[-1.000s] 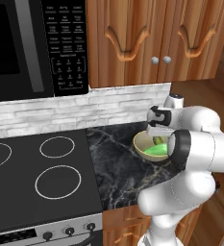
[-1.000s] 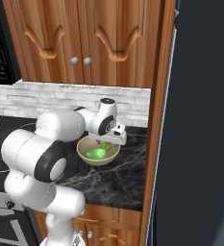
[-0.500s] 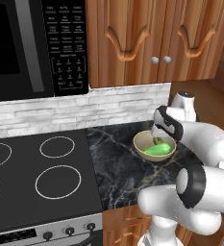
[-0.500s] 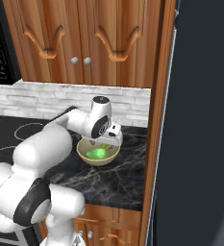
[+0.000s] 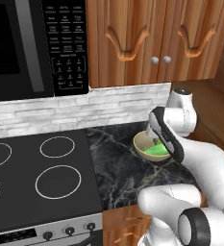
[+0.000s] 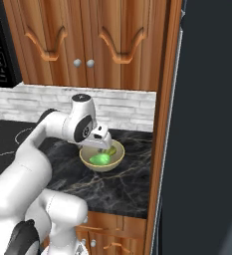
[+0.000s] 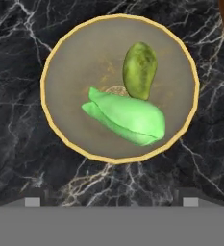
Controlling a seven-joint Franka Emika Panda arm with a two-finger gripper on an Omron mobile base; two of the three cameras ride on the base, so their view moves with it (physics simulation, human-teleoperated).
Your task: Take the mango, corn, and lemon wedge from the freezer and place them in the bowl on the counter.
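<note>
Item: bowl on the counter, contents two. First, a small olive, yellow-green rounded oval piece, taken to be the mango, lying on the bowl floor with one end against the second piece; rind dark and mottled, no pale flesh turned to the hand camera. Second, a bright green, smooth, elongated piece, lying across the middle of the bowl, pointed at one end; it is likely the corn in its husk. Change recorded: over the last second the arm has swung, its elbow dropping low toward the base while the wrist stays over the bowl; the bowl and the green piece have not moved on the counter. The gripper hangs just above the bowl rim in the right base view, and in the left base view it stands over the far side of the bowl. Finger state: apart, judged from the two tips sitting wide at the bottom of the hand view with nothing between them; nothing is carried. Reading for the task: a drop-off looks finished, with two pieces in the bowl, which suggests one of the three is not yet delivered. The freezer stands just right of the counter as a dark slab. Bowl: round, shallow, tan rim, olive-tinted inside, upright, near the backsplash and well apart from the stove top.
</note>
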